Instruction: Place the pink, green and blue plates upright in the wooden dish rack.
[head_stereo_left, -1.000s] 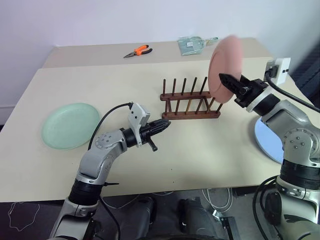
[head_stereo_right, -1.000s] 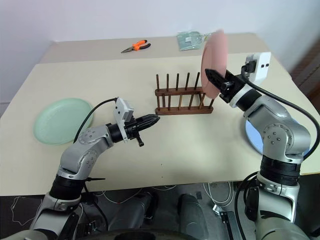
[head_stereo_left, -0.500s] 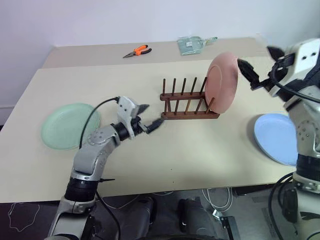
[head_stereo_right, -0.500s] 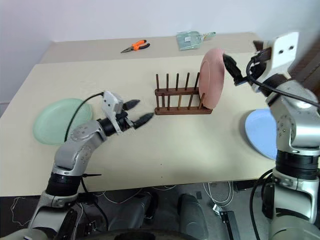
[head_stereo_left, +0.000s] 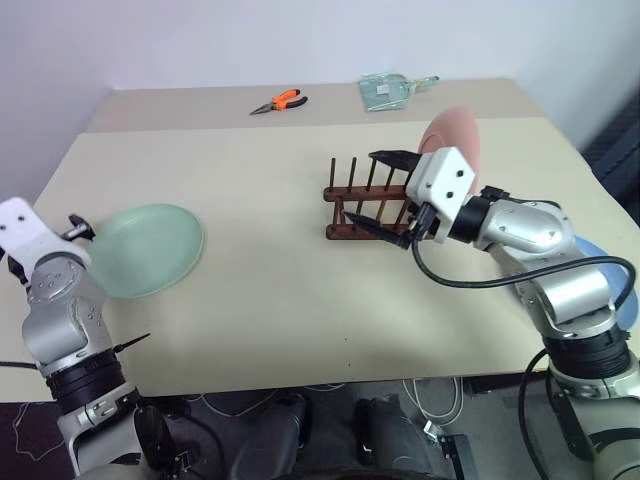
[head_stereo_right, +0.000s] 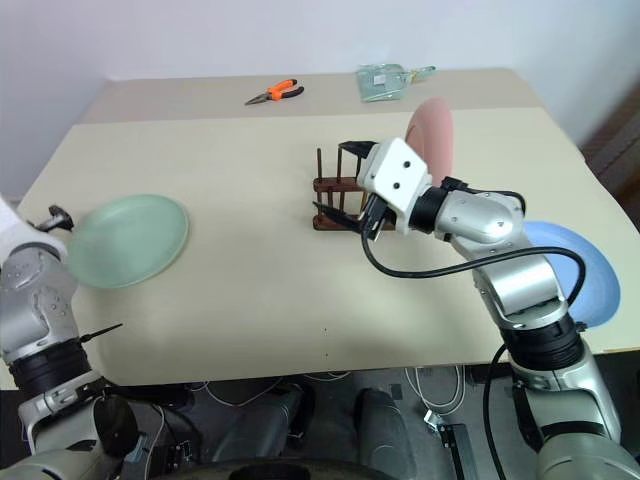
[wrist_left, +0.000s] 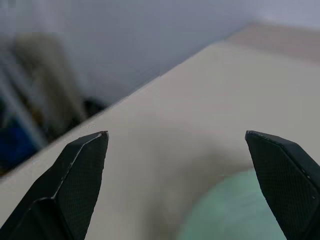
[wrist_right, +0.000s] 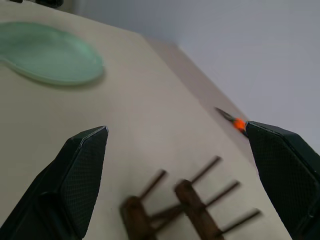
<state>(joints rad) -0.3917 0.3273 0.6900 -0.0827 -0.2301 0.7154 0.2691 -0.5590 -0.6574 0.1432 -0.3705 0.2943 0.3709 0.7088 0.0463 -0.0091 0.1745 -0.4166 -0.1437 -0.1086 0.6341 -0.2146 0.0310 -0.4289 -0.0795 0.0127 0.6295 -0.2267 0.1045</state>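
The pink plate (head_stereo_left: 455, 130) stands upright at the right end of the wooden dish rack (head_stereo_left: 338, 232). My right gripper (head_stereo_left: 358, 184) hangs open just in front of the rack, holding nothing, and its wrist hides part of the pegs. The rack's pegs (wrist_right: 190, 205) show close below its fingers. The green plate (head_stereo_left: 150, 250) lies flat at the table's left. My left gripper (wrist_left: 176, 134) is open and empty at the table's left edge, beside the green plate (wrist_left: 230, 210). The blue plate (head_stereo_right: 585, 275) lies flat at the right, partly behind my right arm.
Orange-handled pliers (head_stereo_left: 278, 101) and a clear packet (head_stereo_left: 385, 90) lie on the far table section. The front table edge runs close below both arms.
The right gripper let go of the pink plate, which now stands in the rack, and swung left in front of it. The left gripper opened and pulled back left to the green plate.
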